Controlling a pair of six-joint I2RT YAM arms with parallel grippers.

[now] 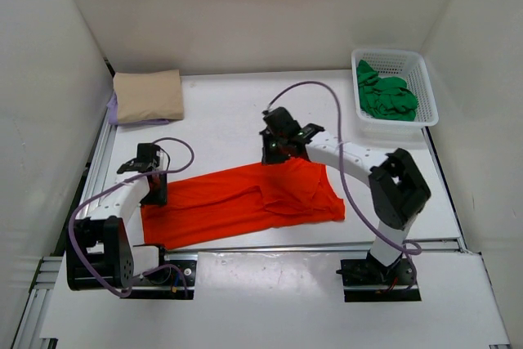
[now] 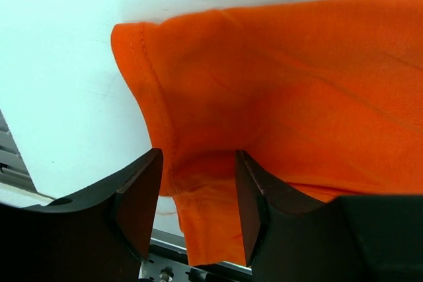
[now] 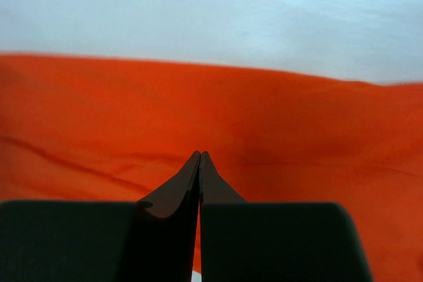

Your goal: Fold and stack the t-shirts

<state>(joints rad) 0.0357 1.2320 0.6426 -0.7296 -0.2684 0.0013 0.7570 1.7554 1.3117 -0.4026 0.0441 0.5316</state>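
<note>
left gripper [image 2: 197, 183] hangs with jaws apart, astride a hemmed corner of the orange shirt [image 1: 245, 198]. right gripper [image 3: 199, 162] is pinched closed at that shirt's far edge. the shirt lies spread mid-table [image 1: 221, 116]; tan shirt [image 1: 148, 96] sits folded far left, green shirt [image 1: 386, 96] in the basket [image 1: 426, 79].

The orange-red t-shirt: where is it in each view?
Top external: orange-red t-shirt lies low centre on the white table.
Left wrist: fills the right side, hemmed corner between the open left hand.
Right wrist: band across the middle, behind the shut right hand.
Shared landmark: white table beyond its edge.
</note>
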